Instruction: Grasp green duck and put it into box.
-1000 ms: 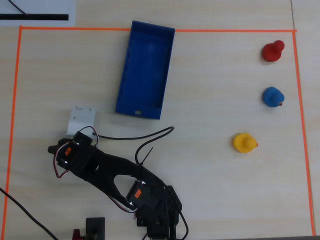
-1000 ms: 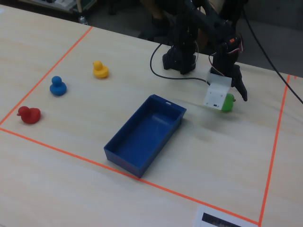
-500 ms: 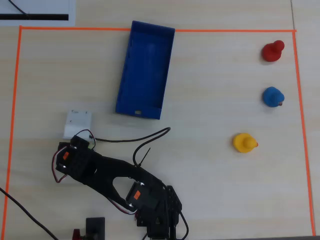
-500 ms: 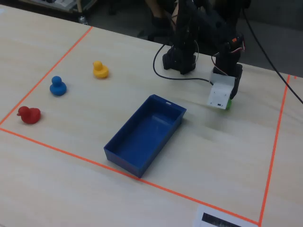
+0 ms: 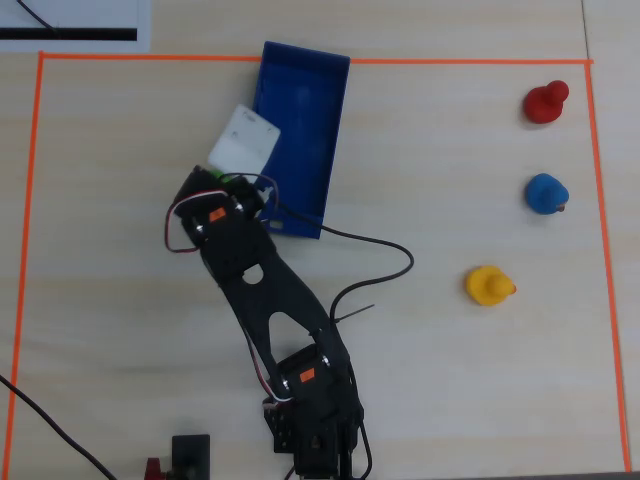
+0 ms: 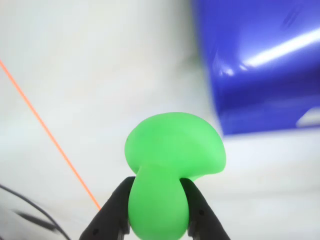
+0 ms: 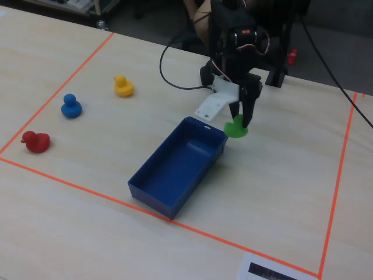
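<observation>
- Gripper (image 6: 159, 212) was clamped on the green duck (image 6: 172, 172): wrist view showed both black fingers (image 6: 112, 212) pressed vs. the duck's narrower part, wider part sticking out past the tips. Held by the head, prob. so the bulk hangs free for release.
- Fixed view: duck (image 7: 236, 127) hung off the table, carried just beside the near corner of the blue box (image 7: 175, 169), not yet over the opening. Judged mid-transfer; next move needs a short shift sideways over the box before letting go.
- Overhead view: arm hid most of the duck, only a green sliver by the wrist (image 5: 236, 180), next to the box's long wall (image 5: 300, 140).
- Box lay open-side up, empty as far as seen.
- Red duck (image 7: 36, 141), blue duck (image 7: 71, 106), yellow duck (image 7: 123, 86) stood in a row well apart from the box, out of the arm's way.
- Surface: pale wood-grain table (image 7: 280, 192) w/ orange tape border (image 7: 337, 181); loose black cable (image 5: 375, 265) trailed from the arm. Dark clutter past the table edge, unclear what.
</observation>
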Robot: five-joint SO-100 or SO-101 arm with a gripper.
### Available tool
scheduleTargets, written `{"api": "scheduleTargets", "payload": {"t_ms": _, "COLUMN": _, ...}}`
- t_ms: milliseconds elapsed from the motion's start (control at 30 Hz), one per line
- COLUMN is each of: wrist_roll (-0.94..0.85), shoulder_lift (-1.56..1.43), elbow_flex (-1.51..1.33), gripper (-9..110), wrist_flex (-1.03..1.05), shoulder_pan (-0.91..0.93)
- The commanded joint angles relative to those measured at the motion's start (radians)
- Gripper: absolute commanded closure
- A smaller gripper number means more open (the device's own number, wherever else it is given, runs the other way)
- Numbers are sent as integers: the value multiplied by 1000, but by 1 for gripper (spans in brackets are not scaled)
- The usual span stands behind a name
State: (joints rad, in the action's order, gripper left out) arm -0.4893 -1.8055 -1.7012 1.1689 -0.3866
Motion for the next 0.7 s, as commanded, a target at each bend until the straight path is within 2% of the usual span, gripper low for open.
{"api": "scheduleTargets", "payload": {"t_ms": 0, "wrist_roll": -43, "shoulder_lift": -38, "elbow_flex": 29, "gripper": 101, "wrist_flex": -110, "shoulder_pan": 114}}
{"api": "scheduleTargets", "payload": {"t_ms": 233, "wrist_roll": -121, "shoulder_lift": 20, "elbow_flex": -86, "gripper": 101, "wrist_flex": -353, "shoulder_pan": 258}}
{"api": "scheduleTargets", "payload": {"t_ms": 500, "wrist_roll": -187, "shoulder_lift": 52, "elbow_flex": -129, "gripper": 101, "wrist_flex": -446, "shoulder_pan": 325}}
{"api": "scheduleTargets", "payload": {"t_ms": 667, "wrist_roll": -247, "shoulder_lift": 71, "elbow_flex": -146, "gripper": 82, "wrist_flex": -373, "shoulder_pan": 324}}
